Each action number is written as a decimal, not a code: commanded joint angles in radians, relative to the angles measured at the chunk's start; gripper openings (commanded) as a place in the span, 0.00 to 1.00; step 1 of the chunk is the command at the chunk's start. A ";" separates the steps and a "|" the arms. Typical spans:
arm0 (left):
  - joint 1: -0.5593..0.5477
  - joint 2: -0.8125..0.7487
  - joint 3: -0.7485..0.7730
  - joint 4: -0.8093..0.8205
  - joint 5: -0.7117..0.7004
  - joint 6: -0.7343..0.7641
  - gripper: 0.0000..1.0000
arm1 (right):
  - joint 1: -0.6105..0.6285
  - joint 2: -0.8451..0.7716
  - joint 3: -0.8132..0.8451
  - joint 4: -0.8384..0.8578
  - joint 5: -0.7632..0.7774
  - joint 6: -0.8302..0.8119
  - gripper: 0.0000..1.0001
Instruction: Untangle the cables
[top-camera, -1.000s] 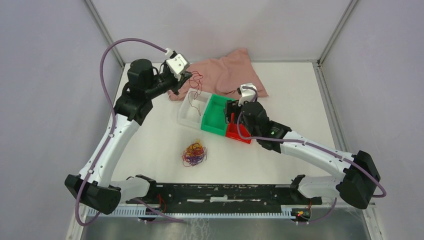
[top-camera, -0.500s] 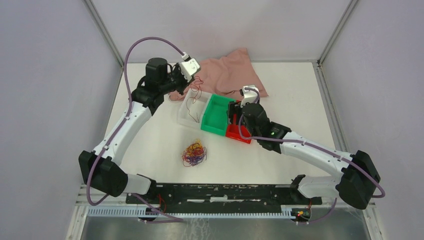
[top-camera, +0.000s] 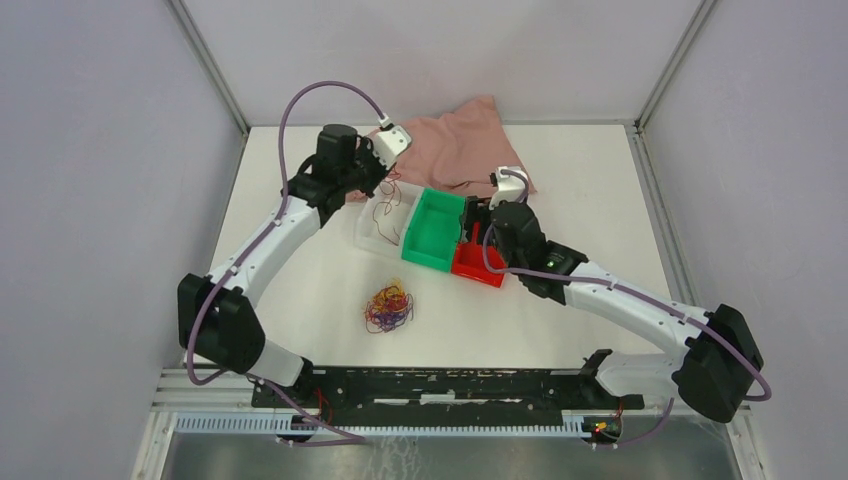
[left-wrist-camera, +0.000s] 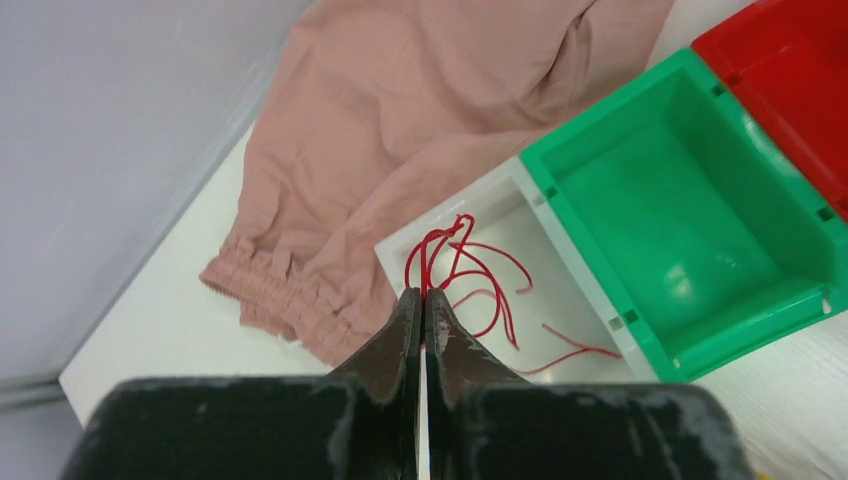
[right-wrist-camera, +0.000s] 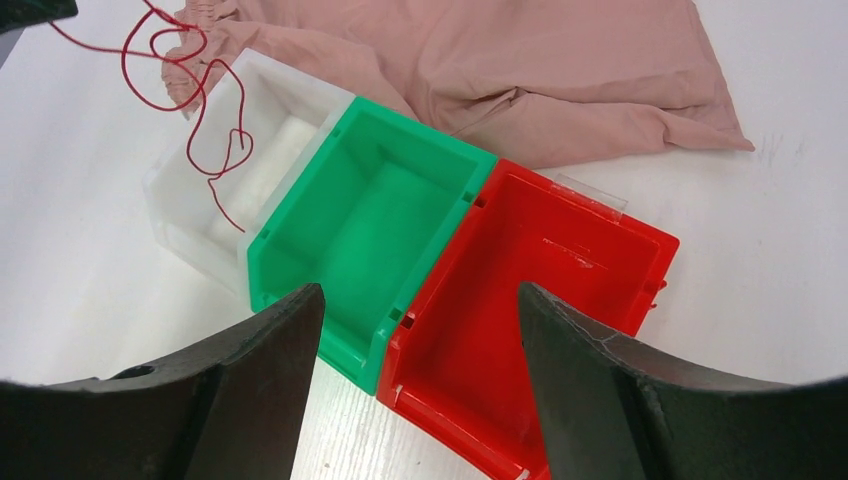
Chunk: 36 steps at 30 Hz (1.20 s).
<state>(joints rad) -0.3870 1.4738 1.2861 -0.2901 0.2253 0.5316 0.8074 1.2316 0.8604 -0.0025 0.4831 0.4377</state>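
Three bins sit in a row at the centre of the top view: a white bin, a green bin and a red bin, with a pink cloth above them. The tangled cables lie in a clump on the table below the bins, well apart from both arms. The left gripper hangs above the white bin, and the right gripper is over the green and red bins.

Seen from the left wrist, the left gripper is pinched tight on a red cable, whose loops dangle over the white bin.

Seen from the right wrist, the right gripper is spread wide and holds nothing. The red cable curls at the upper left.
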 joint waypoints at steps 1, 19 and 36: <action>-0.013 0.006 0.006 -0.051 -0.138 -0.067 0.04 | -0.015 -0.034 0.000 0.009 0.012 0.019 0.77; -0.016 0.084 -0.042 -0.012 -0.149 -0.029 0.36 | -0.040 -0.013 0.013 -0.004 -0.046 0.061 0.76; 0.062 -0.094 -0.026 -0.618 0.276 0.232 0.91 | 0.011 0.039 0.031 0.009 -0.238 0.024 0.77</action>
<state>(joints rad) -0.3183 1.5459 1.3861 -0.6743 0.2775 0.5930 0.7876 1.2625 0.8600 -0.0467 0.3088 0.4816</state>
